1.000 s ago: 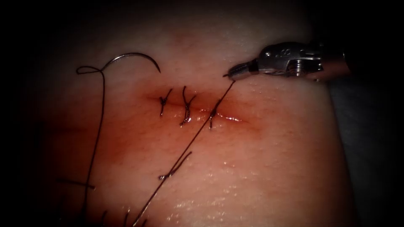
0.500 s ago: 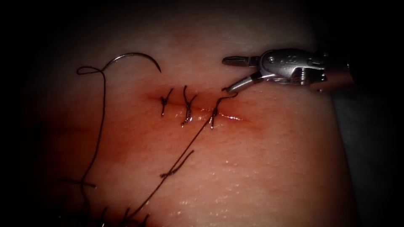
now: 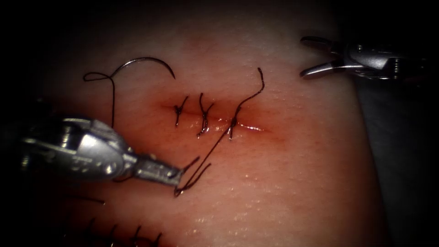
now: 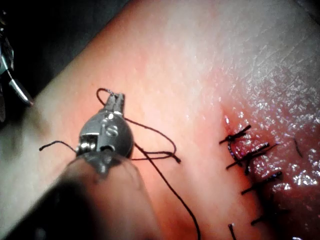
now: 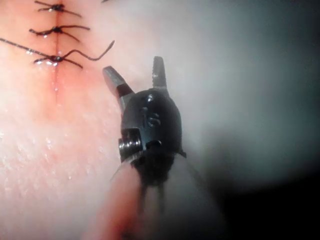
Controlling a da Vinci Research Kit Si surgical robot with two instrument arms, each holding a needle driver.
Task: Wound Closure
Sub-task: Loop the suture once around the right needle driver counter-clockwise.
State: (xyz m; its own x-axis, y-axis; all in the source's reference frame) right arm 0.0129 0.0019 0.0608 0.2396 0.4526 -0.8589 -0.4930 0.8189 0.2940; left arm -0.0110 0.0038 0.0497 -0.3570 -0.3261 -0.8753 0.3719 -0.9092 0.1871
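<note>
Steel jaws of the left tool (image 3: pixel 176 176) were closed on the thread (image 3: pixel 208 158) below the cut (image 3: pixel 219 120), where the strand doubled into a small loop. From there the strand ran up to the third knot (image 3: pixel 233 121), the rightmost of three stitches across the cut, and a short free tail (image 3: pixel 256 89) curled up beyond it. The right tool (image 3: pixel 307 57) sat well off to the upper right, beside the tissue (image 3: pixel 297 183) edge, its jaws spread wide and holding nothing; a second before, it had gripped that tail taut, then let it go and drawn back. The needle (image 3: pixel 148 61) lay loose on the tissue above and left of the cut, not in the tissue, its thread trailing down the left side.

Judging from this, the knot looked the point of concern. Any pull by the left tool should have been kept low and in line with the stitch, gentle enough not to tear the cut edges. With the right tool empty, nothing countered that pull, so slack was best taken slowly.
</note>
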